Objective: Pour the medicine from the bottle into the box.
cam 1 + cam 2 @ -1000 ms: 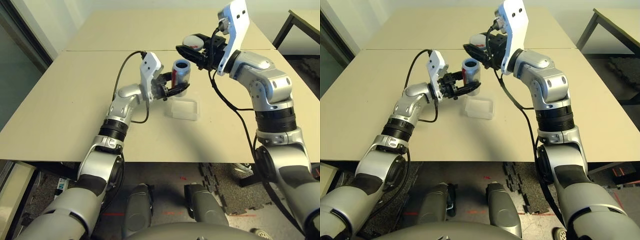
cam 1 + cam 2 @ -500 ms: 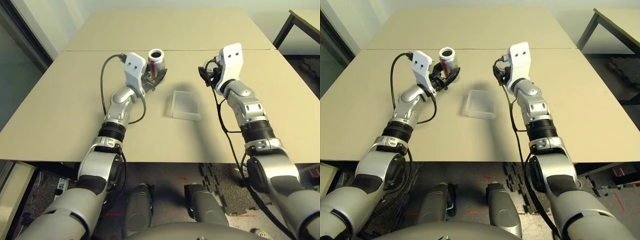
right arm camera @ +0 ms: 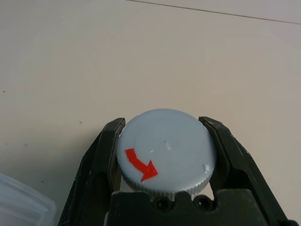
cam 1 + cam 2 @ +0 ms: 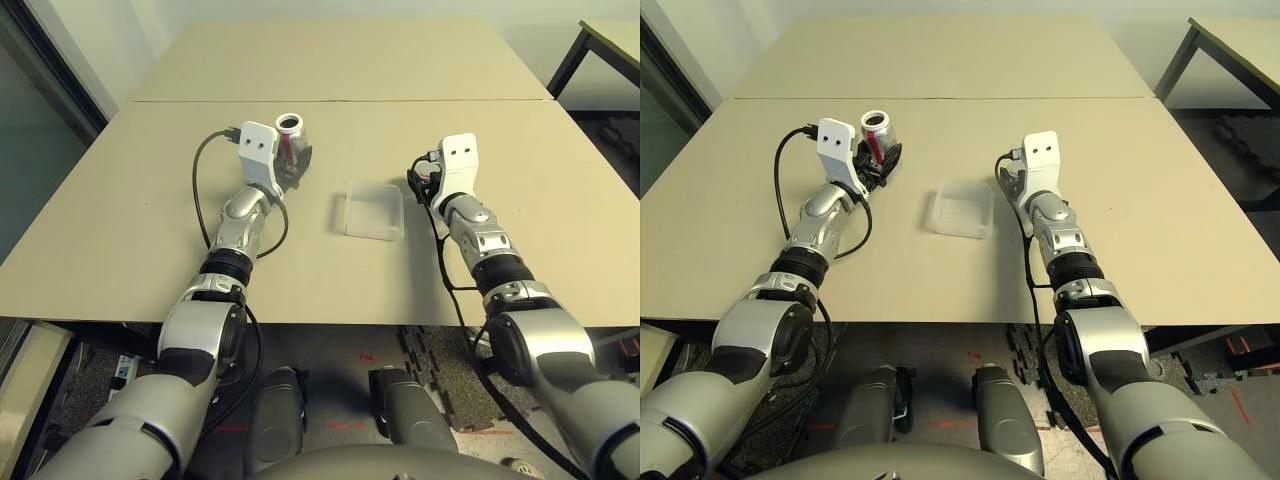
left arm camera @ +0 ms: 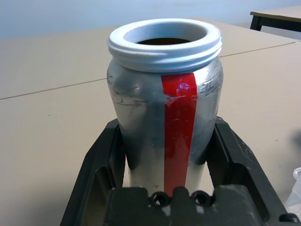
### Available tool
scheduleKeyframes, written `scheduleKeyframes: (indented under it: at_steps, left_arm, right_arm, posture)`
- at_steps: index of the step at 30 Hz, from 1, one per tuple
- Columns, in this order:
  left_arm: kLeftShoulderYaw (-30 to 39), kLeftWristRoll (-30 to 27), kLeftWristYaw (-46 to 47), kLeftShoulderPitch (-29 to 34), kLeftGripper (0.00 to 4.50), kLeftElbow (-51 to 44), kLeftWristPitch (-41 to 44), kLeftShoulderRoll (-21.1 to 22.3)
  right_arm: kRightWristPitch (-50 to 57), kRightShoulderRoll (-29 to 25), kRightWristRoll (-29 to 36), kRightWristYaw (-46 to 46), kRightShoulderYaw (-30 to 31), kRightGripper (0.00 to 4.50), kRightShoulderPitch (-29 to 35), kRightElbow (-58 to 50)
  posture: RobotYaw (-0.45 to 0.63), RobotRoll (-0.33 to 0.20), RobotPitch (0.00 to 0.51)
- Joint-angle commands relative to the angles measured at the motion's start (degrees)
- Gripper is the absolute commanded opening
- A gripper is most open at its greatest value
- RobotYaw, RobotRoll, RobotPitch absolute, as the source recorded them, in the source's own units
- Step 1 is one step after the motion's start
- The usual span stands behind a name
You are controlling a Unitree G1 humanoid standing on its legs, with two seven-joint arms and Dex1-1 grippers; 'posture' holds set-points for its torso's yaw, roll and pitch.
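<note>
The bottle (image 4: 292, 130) is silver with a red stripe and an open white mouth. It is held upright above the table, to the left of the box, with my left gripper (image 5: 167, 127) shut on its body (image 5: 141, 108). I cannot make out the medicine; the bottle's mouth shows only a dark inside. The box (image 4: 374, 212), a clear shallow tray, lies on the table between my arms. To its right, low over the table, my right gripper (image 3: 164, 123) is shut on a round grey cap (image 3: 167, 150) with a red arrow.
The beige table (image 4: 120, 220) stretches wide on all sides, with a seam (image 4: 400, 100) running across behind the arms. A dark table leg (image 4: 565, 55) stands at the far right. A corner of the box (image 3: 19, 202) lies close to the right gripper.
Both arms have come down from above the box. The left carried the bottle leftward and holds it upright in the air; the right lowered the cap to the box's right side.
</note>
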Motion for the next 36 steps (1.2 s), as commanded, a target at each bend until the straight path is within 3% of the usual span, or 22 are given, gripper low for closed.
scheduleKeyframes:
  at_steps: [1, 5, 14, 22, 27, 36]
  left_arm:
    - [0.2, 0.2, -0.5, -0.5, 2.64, 0.0, -0.2, -0.1]
    - [0.1, 0.2, -0.8, -0.5, 2.64, -0.1, 0.0, 0.0]
    - [0.6, -0.1, -0.7, -1.7, 2.64, 1.3, 2.1, 0.2]
    - [2.0, 0.3, 1.8, -4.5, 2.64, 6.1, 3.9, 3.4]
    - [3.9, -0.2, 3.3, -6.1, 2.64, 9.5, 4.5, 4.6]
    - [5.8, 0.2, 5.7, -6.4, 2.64, 13.6, 4.4, 5.0]
  right_arm:
    - [-0.5, 0.3, -0.5, -0.3, -0.6, 3.38, -1.1, 1.6]
    - [-0.4, 0.2, -0.3, -0.3, -0.9, 4.5, -1.4, 1.8]
    - [1.3, -1.2, 1.2, -0.2, -3.1, 4.5, -1.1, -3.7]
    - [21.5, -5.6, 5.2, 1.0, -5.2, 4.5, 12.7, -35.5]
    - [31.1, -7.8, 7.1, 2.3, -5.8, 4.5, 19.3, -49.6]
    - [27.5, -6.4, 7.6, 5.2, -5.5, 4.5, 22.6, -48.3]
  posture:
    - [-0.12, 0.0, 0.08]
    - [-0.12, 0.0, 0.08]
    - [-0.12, 0.0, 0.081]
    - [-0.15, 0.0, 0.081]
    - [-0.18, 0.0, 0.079]
    - [-0.19, 0.0, 0.069]
